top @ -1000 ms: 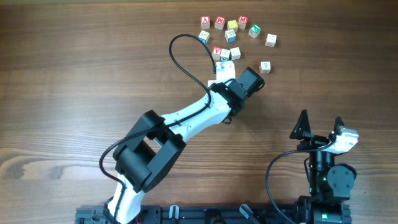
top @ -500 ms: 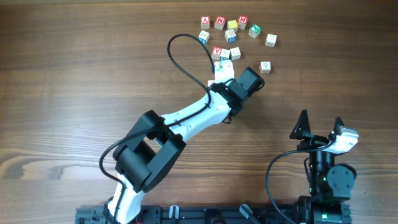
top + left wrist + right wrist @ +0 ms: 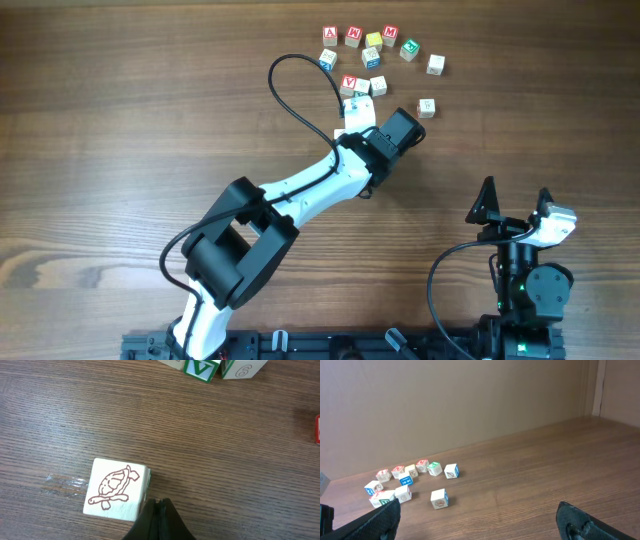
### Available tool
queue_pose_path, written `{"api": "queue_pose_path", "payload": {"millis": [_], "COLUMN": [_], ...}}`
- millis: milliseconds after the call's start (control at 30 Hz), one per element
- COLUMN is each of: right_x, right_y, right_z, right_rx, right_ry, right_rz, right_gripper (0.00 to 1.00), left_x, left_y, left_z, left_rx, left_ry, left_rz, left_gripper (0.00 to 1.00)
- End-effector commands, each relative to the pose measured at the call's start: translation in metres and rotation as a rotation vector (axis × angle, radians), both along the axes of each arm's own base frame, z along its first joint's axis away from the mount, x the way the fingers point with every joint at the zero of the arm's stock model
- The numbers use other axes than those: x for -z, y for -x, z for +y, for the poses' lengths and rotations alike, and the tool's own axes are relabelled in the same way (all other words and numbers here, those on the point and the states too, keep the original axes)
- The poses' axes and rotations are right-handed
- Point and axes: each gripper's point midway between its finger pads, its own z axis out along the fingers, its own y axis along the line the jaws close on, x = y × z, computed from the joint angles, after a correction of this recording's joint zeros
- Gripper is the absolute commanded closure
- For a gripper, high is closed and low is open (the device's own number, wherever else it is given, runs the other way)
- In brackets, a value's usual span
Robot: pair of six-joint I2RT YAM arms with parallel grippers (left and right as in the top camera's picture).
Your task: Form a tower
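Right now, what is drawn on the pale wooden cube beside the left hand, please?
A brown turtle outline on the pale wooden cube; best in left wrist view.

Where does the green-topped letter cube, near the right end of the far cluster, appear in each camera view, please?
Overhead: the green-topped cube sits near the top edge, right of centre.
Right wrist: the green-topped cube lies left of centre, at about mid-height.
Left wrist: not in it.
Shared landmark: the pale-topped cube is its right-hand neighbour in the overhead and right wrist views.
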Motion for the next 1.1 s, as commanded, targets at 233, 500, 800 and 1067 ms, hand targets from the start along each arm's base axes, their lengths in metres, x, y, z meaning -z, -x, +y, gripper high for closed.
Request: {"api": "queue_pose_path", "payload": {"millis": [233, 500, 800, 1067], "right_x": [-0.0013, -0.0013, -0.0013, -0.0013], "right_y": [0.0001, 0.0001, 0.0001, 0.0001], "right_z": [0.0006, 0.0006, 0.0006, 0.0006], "right_rx": [-0.005, -0.005, -0.005, -0.005], "right_ry": [-0.007, -0.006, -0.007, -0.006], "right_rz": [-0.007, -0.007, -0.007, -0.007], "right_gripper": [0.0, 0.0, 0.0, 0.0], "left_x": [0.0009, 0.0008, 0.0001, 0.001], "left_y": [-0.0031, -0.0032, -0.0042, -0.0029], "left_z": [0.0062, 0.006, 0.0049, 0.0063], "left_rx": [-0.048, -0.048, -0.049, -0.049], "left_ry": [-0.013, -0.012, -0.007, -0.014], "left_rz": [-0.018, -0.019, -0.023, -0.017], "left_gripper": [0.96, 0.96, 0.96, 0.96]}}
